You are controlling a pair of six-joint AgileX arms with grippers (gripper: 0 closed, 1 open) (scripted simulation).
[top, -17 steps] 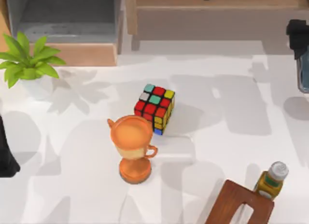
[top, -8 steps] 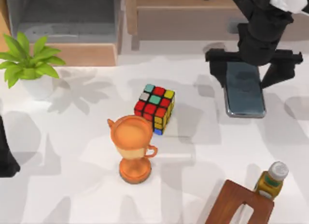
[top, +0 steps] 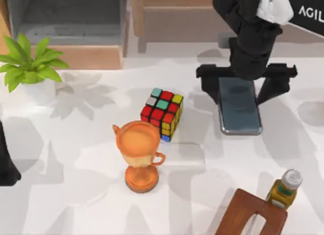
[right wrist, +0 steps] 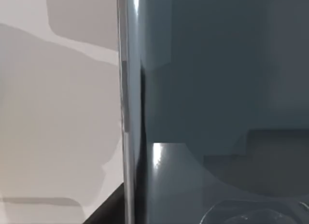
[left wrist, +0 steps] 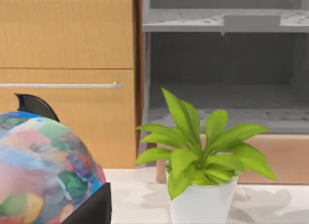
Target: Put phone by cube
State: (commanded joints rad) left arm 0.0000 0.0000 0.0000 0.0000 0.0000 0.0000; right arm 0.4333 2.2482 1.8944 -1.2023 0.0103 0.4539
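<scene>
On the white worktop (top: 91,204) one cube (top: 163,114), one phone (top: 239,107), one orange trophy cup (top: 138,154), one potted plant (top: 29,68) and one bottle (top: 284,189) are counted. To the cube's right, well apart, the phone is gripped at its far end by the right claw (top: 246,78), fingers spread wide to its sides. Parked at the left edge, the left claw's opening cannot be told.
</scene>
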